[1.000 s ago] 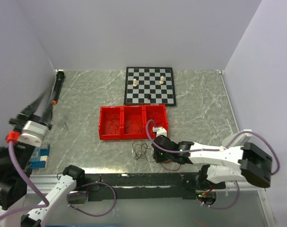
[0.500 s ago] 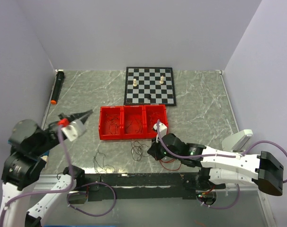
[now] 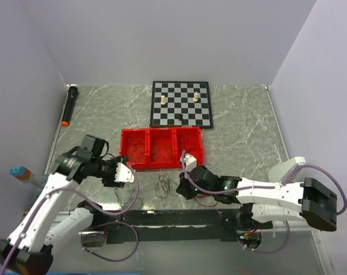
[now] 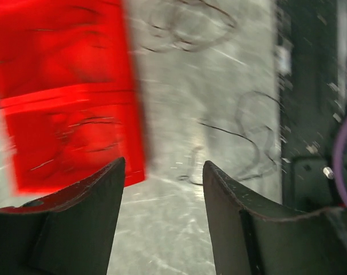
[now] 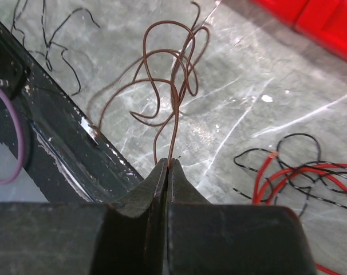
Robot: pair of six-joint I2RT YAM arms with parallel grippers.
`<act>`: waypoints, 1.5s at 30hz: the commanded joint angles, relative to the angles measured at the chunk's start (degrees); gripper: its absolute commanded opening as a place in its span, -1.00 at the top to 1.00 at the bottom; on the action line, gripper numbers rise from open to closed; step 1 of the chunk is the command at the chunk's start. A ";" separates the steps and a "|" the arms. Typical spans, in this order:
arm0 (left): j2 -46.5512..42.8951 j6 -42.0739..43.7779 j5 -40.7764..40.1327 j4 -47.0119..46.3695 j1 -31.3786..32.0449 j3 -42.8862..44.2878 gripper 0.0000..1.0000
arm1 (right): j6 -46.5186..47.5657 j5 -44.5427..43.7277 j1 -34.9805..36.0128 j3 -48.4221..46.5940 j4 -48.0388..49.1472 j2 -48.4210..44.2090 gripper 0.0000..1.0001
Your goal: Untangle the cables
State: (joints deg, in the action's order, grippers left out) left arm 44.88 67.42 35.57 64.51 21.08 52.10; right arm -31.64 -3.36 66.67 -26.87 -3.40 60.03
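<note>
Bare counter (image 4: 173,229) is showing between the left jaws, which are standing apart, leaving an open lane straight ahead. The red tray (image 4: 70,86) is blocking the room ahead to their left. A loose black wire (image 4: 225,130) is lying ahead to their right, and the dark base rail (image 4: 311,114) is walling off that side. The right jaws are pressing together on a brown wire (image 5: 174,103) looping just ahead of them. A red and black tangle (image 5: 288,172) is crowding their right, and the rail is closing off their left.

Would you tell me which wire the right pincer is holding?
The brown looping wire, pinched in the right pincer; the red-and-black tangle lies loose.
</note>
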 commanded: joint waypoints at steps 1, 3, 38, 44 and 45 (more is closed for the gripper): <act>4.41 15.36 4.25 5.98 0.97 -2.87 -0.22 | -0.36 0.11 1.44 0.33 4.72 1.93 1.00; 7.05 17.91 2.93 5.89 2.55 -4.80 -0.21 | -0.18 -0.33 1.62 0.33 4.89 2.28 1.00; 21.83 24.16 -10.26 -16.44 16.18 -22.39 0.32 | 0.44 -3.06 1.62 2.26 5.07 1.41 1.00; 21.30 20.83 -9.73 -18.28 17.32 -22.39 0.83 | 0.26 -3.67 1.62 1.74 4.81 1.76 1.00; 21.21 19.87 -9.47 -18.54 17.59 -22.21 0.98 | 0.26 -3.68 1.62 1.56 4.81 1.76 1.00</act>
State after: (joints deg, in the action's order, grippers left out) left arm 66.19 87.55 26.76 48.47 37.65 30.57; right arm -31.62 -5.48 67.90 -25.04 -0.01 62.72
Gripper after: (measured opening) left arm 0.126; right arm 0.012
